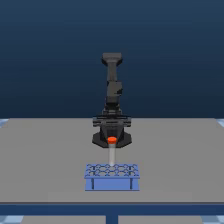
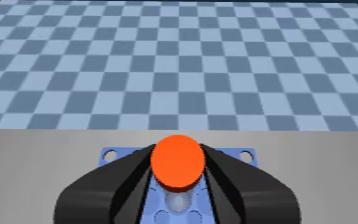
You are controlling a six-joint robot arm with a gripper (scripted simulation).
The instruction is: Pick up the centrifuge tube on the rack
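- We see the tube (image 1: 112,154) standing upright, its orange-red cap (image 1: 112,140) at the top and its pale body running straight down toward the rack (image 1: 111,177).
- In the exterior view most of the tube's length shows above the rack's top; whether its tip sits in a hole or hangs just over one, we cannot tell.
- Its long axis is vertical, in line with the arm (image 1: 112,87) that reaches down from above, so we judge that the coming move turns on travel straight along that axis.
- In the wrist view the cap (image 2: 177,162) lies squarely between the two black fingers (image 2: 113,182), one on each side, with the pale body (image 2: 177,202) showing below it.
- The gripper (image 1: 112,137) looks closed on the tube just under the cap: we see no gap between the fingers and the cap's sides in the wrist view.
- The tube is therefore not off to either side of the gripper but centred in it, with the blue rack (image 2: 111,155) directly beneath.
- We judge that any sideways drift could drag the tip against a hole's edge, so a clean vertical pull suits best.
- The rack sits on the grey table (image 1: 45,160), near its front edge in the exterior view.
- Beyond the table the wrist view shows a checkered floor (image 2: 179,65).
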